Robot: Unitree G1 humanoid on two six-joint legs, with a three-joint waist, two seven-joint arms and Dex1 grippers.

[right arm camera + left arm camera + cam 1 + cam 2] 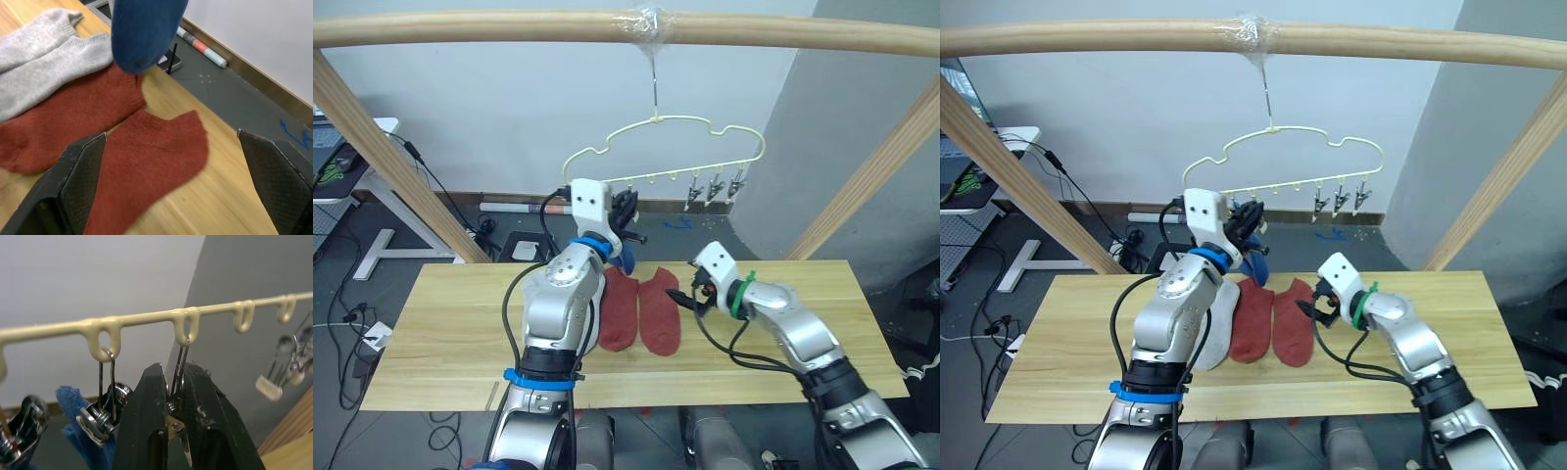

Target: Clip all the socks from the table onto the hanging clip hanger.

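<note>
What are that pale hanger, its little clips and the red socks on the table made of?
The clip hanger looks like thin wire under a smooth, glossy pale-yellow coating, probably plastic or paint. Its clips look like bare metal: silvery, shiny, with wire loops and springs. The red socks look like soft matte knit fabric; a fine stitch texture shows. The exact fibre can't be told.

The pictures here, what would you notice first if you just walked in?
Probably the left gripper raised to the pale clip hanger, its black fingers pinching one metal clip, with a blue sock already hanging beside it. Next, two rust red socks lie side by side mid-table, the right gripper open just above them.
</note>
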